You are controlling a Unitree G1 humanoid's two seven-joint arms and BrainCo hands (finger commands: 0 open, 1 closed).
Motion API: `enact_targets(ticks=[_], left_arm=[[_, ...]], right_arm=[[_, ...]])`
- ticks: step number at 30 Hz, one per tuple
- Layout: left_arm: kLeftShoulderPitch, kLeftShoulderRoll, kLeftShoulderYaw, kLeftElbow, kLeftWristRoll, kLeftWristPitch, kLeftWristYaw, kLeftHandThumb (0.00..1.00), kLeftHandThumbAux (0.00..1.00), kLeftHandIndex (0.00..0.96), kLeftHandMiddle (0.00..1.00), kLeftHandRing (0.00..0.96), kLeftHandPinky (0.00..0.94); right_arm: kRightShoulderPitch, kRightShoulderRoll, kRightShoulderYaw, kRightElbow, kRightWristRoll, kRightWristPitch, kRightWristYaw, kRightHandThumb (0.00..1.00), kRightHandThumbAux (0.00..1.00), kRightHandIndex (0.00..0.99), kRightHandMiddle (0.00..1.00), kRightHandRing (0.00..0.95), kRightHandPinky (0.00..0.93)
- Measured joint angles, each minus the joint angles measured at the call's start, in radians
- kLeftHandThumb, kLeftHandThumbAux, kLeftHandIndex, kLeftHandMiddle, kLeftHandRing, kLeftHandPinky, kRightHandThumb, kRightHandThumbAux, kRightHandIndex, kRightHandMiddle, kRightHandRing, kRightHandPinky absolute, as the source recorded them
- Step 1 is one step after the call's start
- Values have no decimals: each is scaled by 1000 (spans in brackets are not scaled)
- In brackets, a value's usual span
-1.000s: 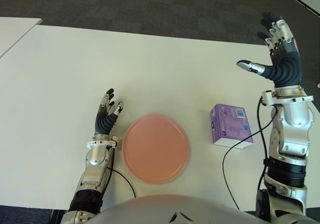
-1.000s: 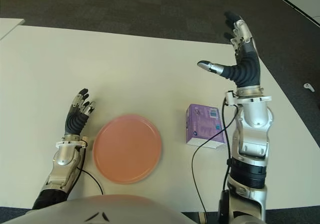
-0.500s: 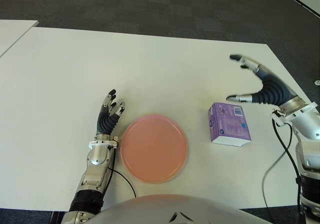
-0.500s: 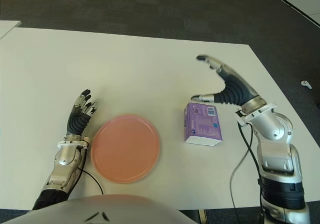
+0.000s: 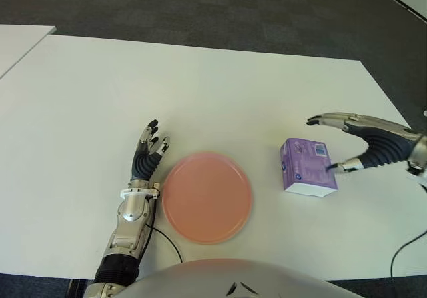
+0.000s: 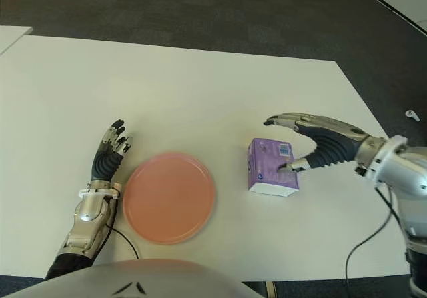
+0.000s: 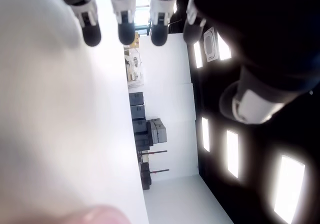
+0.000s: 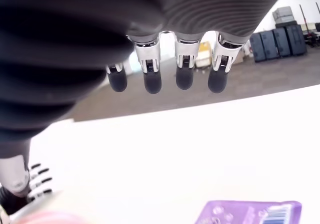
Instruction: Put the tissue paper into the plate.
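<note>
A purple tissue pack [image 5: 306, 167] lies flat on the white table [image 5: 220, 91], to the right of a round pink plate [image 5: 207, 197]. My right hand [image 5: 337, 145] hovers over the pack's right side, open, with its fingers stretched above the pack and its thumb [image 5: 345, 167] by the pack's right edge. In the right wrist view the pack [image 8: 250, 213] shows below the spread fingertips [image 8: 165, 78]. My left hand [image 5: 145, 153] shows just left of the plate, fingers relaxed and holding nothing.
A second white table's corner [image 5: 20, 41] stands at the far left. Dark carpet [image 5: 200, 5] lies beyond the table's far edge. A black cable [image 5: 163, 239] runs near the plate's front left.
My right hand has come down from high above the table's right side and now hovers open just over the tissue pack. The pack, plate and left hand stay put.
</note>
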State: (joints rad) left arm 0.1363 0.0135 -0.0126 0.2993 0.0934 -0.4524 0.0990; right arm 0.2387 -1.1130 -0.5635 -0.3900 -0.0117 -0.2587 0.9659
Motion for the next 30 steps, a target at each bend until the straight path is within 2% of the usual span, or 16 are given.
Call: enact_targets(ticks=[4,15,21,30], left_arm=[[-1,10,2,11,-1,-3,-3,0,502,0,0,0,0],[-16,14,2,29,-4,-8,-5,0,515,0,0,0,0],[-25,15,4,36,-6,-4,-5,0,533,0,0,0,0],[-36,14,8,58,-8,-26,-5,0,540,0,0,0,0]], right_arm=[[32,-36,-30,5,21,-20,81,0,438,0,0,0,0],[75,-54,-42,-61,10,-55,194,11,425,0,0,0,0],[73,-62,-48,-67,-16,-57,211,13,419,0,0,0,0],[65,-48,-17,-49,-67,-68,165,22,422,0,0,0,0]])
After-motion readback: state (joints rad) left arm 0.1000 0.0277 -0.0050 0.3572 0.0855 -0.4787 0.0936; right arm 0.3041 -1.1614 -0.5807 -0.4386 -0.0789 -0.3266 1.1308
